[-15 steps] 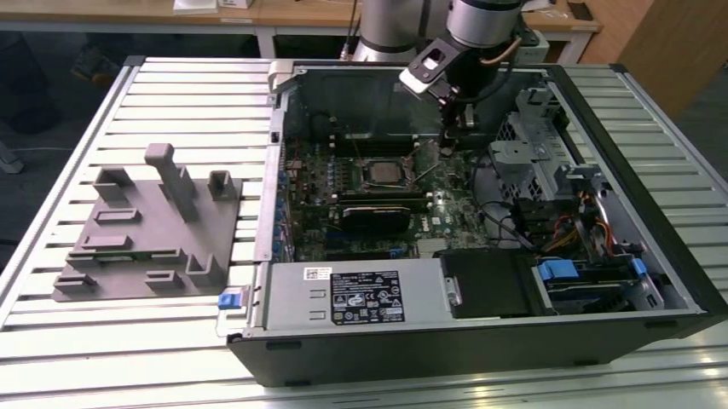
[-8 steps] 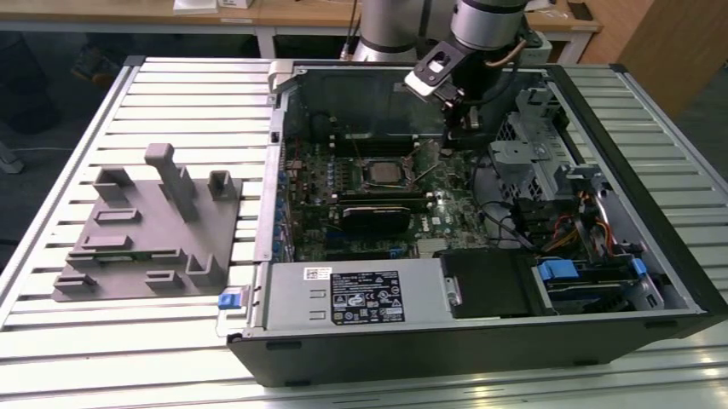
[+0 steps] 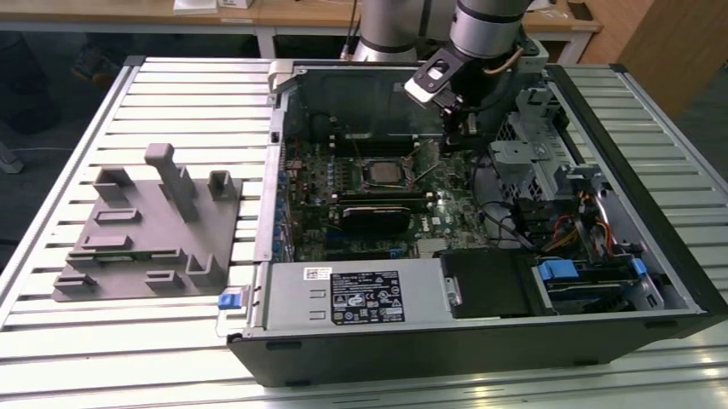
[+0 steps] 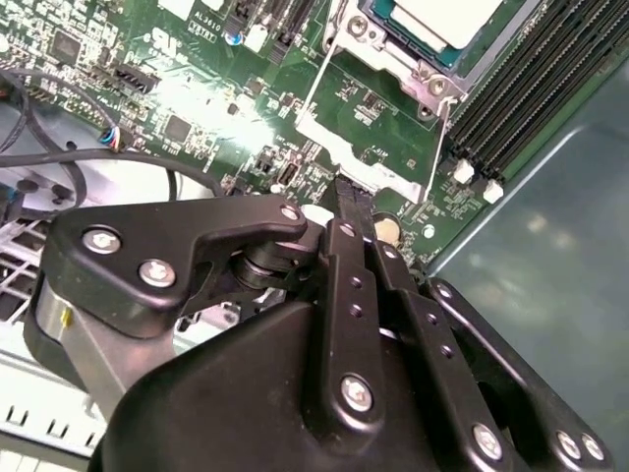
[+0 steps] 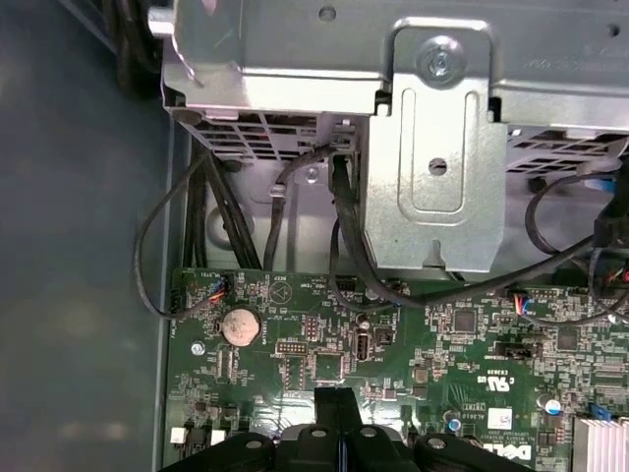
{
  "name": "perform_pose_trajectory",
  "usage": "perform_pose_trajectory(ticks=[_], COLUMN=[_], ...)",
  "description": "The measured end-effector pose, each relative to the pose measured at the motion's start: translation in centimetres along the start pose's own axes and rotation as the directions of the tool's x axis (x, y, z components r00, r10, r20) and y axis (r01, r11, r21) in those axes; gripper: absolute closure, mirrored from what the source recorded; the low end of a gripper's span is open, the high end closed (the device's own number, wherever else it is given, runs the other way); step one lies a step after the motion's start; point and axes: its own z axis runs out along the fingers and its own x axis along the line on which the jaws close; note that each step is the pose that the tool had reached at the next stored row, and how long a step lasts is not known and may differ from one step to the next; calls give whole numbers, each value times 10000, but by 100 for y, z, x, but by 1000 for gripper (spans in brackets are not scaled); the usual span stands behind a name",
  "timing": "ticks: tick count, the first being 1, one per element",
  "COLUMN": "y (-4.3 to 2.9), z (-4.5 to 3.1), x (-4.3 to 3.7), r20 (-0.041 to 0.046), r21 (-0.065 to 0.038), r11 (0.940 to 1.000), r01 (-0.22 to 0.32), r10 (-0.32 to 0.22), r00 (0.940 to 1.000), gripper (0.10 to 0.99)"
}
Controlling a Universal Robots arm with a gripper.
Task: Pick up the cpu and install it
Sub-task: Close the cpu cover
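Claw (image 4: 352, 203) pinched narrow, nothing held, hanging over motherboard (image 5: 393, 334) near coin cell (image 5: 236, 325). Cpu (image 4: 444, 16) sits in socket (image 4: 429, 87), apart from claw. Judged: light, stiff, slick metal top, fragile underside; take by opposite edges, keep flat. Around: RAM slots (image 4: 531, 88), loose cables (image 5: 339, 211), drive cage (image 5: 432, 147), case wall (image 5: 79, 246) crowd approach.

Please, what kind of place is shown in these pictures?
Probably a robotics lab bench: an open black desktop computer case lies on a slatted metal table, beside a grey plastic fixture, with wooden desks behind.
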Motion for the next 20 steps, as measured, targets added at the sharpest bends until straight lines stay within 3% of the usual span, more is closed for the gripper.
perform_pose_trajectory(ticks=[7,20], y=[-31,-268], z=[16,29], x=[2,14], r20=[0,-1], r21=[59,66], r11=[10000,10000], r01=[4,5], r10=[-4,-5], r00=[10000,10000], gripper=[980,980])
